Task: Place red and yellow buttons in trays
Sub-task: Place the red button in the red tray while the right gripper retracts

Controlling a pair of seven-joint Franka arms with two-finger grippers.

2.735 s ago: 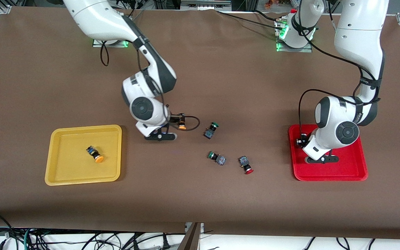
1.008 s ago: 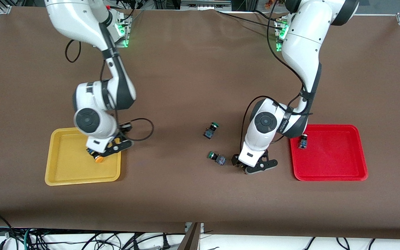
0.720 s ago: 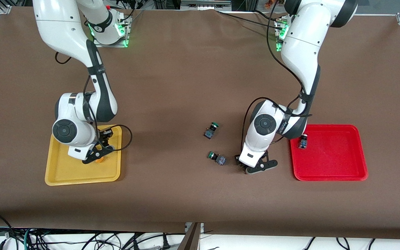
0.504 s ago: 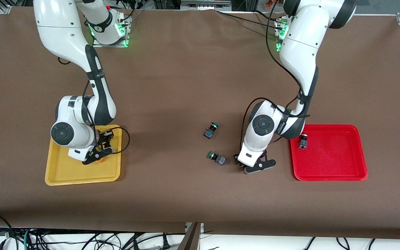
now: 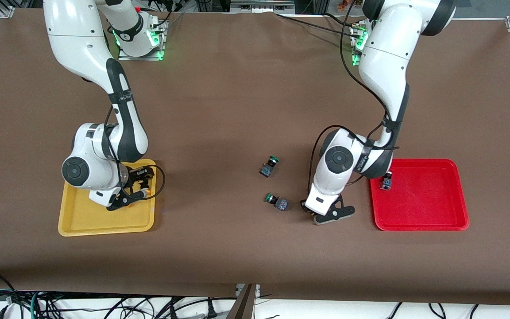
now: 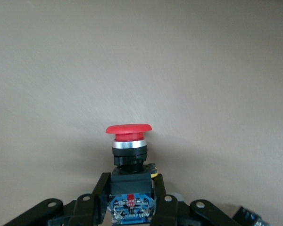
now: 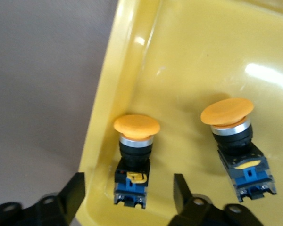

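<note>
Front view: your right gripper (image 5: 133,193) is hanging over the yellow tray (image 5: 78,219); your left gripper (image 5: 326,212) is sitting beside the red tray (image 5: 419,223), which is holding one button (image 5: 386,182). Left wrist view: your fingers (image 6: 100,193) are clamping a red button (image 6: 129,160). Right wrist view: your fingers (image 7: 181,193) are standing apart around one of two yellow buttons (image 7: 134,155) lying in the tray.

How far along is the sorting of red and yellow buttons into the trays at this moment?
Done: both yellow-capped buttons lie in the yellow tray, the right pincer open around one of them, and one button lies in the red tray. In hand: the left pincer is shut on the red-capped button, low over the table beside that tray. Left: carrying it into the red tray. Two green-capped buttons remain on the table.
</note>
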